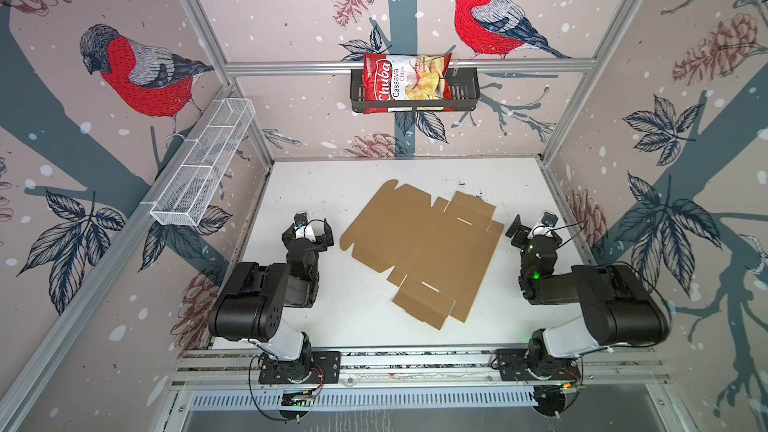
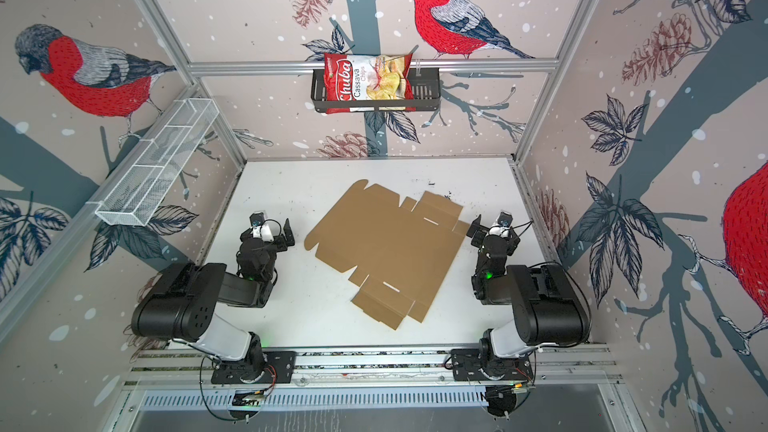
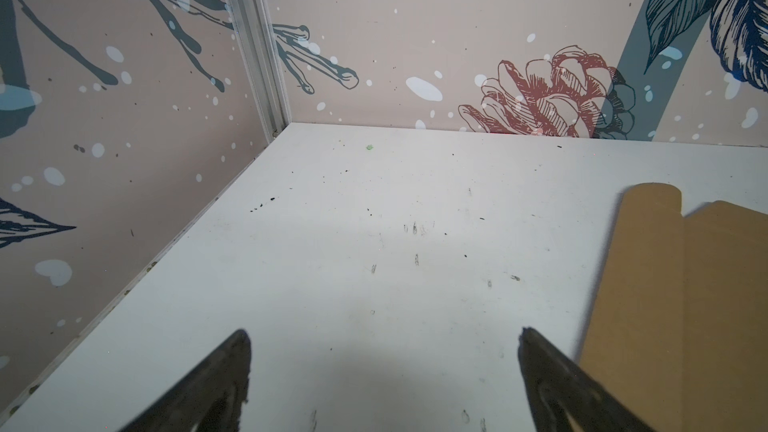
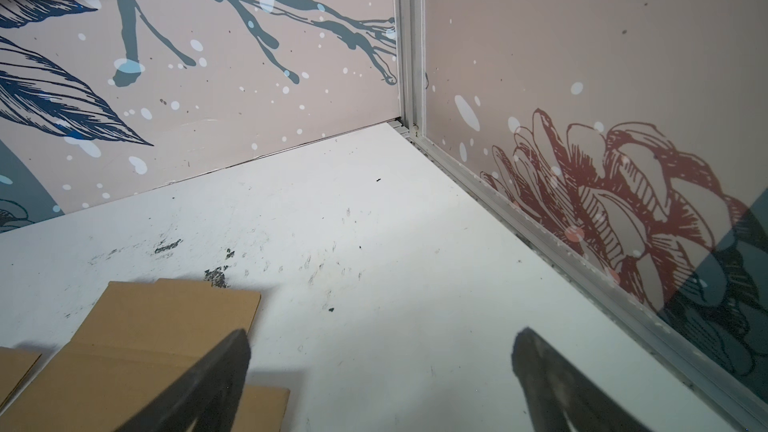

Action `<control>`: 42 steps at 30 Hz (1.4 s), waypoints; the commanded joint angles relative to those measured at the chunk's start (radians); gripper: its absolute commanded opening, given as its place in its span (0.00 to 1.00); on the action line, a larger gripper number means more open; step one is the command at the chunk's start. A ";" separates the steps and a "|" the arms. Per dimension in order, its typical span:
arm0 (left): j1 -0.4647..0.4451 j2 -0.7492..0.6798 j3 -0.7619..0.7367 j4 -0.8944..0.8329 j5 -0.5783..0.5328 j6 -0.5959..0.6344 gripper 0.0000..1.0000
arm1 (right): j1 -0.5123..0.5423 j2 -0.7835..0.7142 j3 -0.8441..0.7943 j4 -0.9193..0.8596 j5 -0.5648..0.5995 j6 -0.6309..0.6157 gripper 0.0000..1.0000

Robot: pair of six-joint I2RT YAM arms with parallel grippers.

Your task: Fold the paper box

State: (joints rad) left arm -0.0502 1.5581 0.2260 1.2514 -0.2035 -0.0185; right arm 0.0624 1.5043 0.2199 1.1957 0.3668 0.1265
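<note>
Brown paper box (image 1: 419, 251) lying flat, cropped in wrist views

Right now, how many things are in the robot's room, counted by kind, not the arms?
Cardboard sheet: 1
Chips bag: 1
Baskets: 2, a black basket and a white wire basket
Total: 4

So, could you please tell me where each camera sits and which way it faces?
Both top views: overhead, looking down on the paper box and table; both arms show.
Left wrist: faces the far left corner; open left gripper shows.
Right wrist: faces the far right corner; open right gripper shows.
All share the paper box.
</note>
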 commanded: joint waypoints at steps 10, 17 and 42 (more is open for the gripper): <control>-0.192 -0.247 0.104 -0.281 -0.249 0.093 0.98 | 0.058 -0.062 0.002 0.023 0.126 -0.056 1.00; -0.201 -0.474 0.164 -0.518 -0.356 -0.218 0.98 | 0.130 -0.170 0.415 -0.786 0.328 0.050 0.99; -0.467 -0.131 0.507 -0.984 0.235 -0.526 0.76 | 0.068 -0.321 0.331 -1.366 -0.626 0.534 0.87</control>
State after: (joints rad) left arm -0.4789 1.3716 0.7139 0.2085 -0.0181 -0.5247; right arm 0.1303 1.1942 0.5705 -0.1261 -0.1947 0.6319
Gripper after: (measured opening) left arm 0.766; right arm 0.871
